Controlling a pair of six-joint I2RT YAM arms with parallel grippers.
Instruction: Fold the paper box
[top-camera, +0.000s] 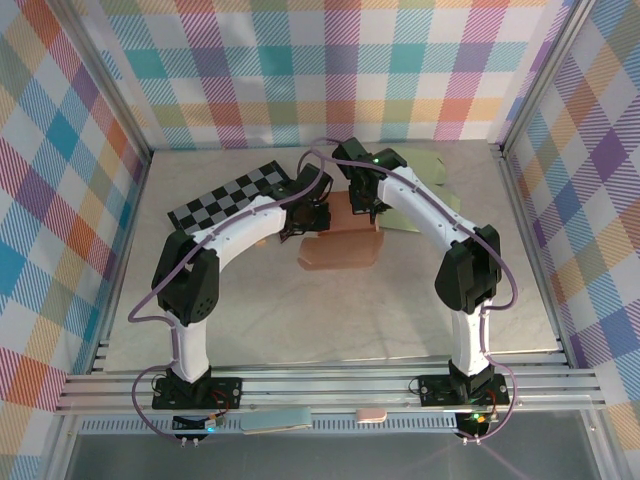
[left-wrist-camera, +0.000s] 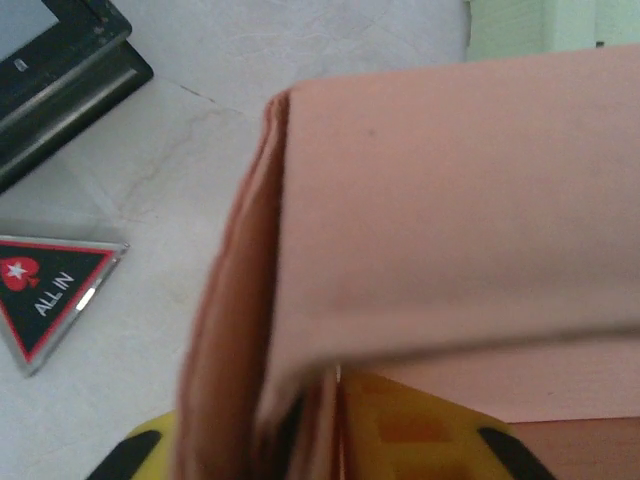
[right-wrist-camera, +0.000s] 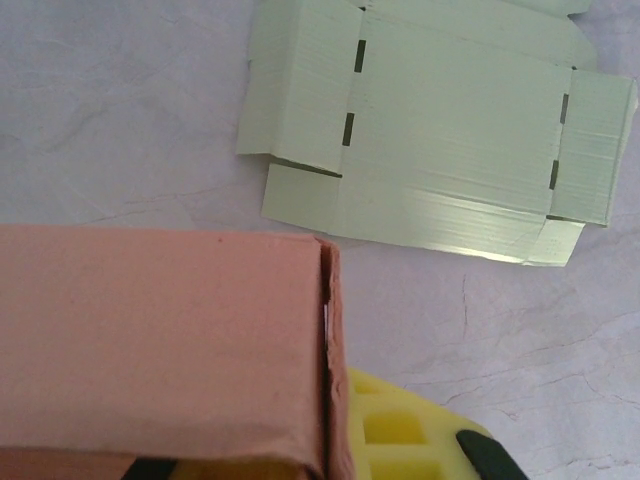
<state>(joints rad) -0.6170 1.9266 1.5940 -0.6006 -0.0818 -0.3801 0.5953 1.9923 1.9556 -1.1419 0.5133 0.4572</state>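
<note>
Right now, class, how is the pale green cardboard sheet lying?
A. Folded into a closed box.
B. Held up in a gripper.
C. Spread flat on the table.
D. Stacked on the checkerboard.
C: the green sheet lies spread flat on the table, its flaps unfolded, beside the pink box.

Salmon box (top-camera: 340, 252), pale-green sheet (right-wrist-camera: 440, 130) (black-white checkerboard (top-camera: 235, 195))
</note>
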